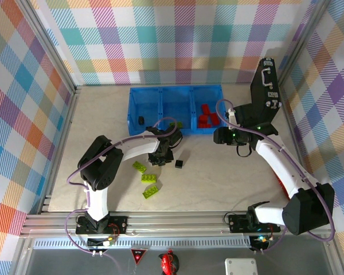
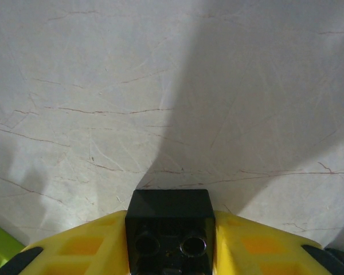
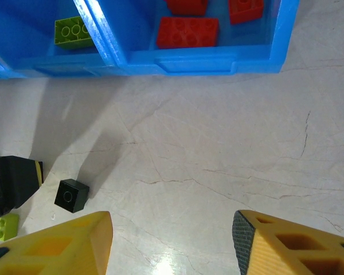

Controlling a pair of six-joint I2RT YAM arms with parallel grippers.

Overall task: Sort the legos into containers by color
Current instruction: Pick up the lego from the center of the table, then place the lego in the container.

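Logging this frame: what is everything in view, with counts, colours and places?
containers: one blue tray, three compartments, back of the table.
red legos: at least three, right compartment.
sorted green lego: at least one, lime, middle compartment.
loose green legos: three, lime, on the table by the left arm.
black cubes: three; one in the left compartment, one loose on the table, one held.
briefcase: one, black, back right.
table: one, pale, marbled.
left gripper: yellow fingers, shut on a black cube.
right gripper: yellow fingers, open, over bare table before the tray.
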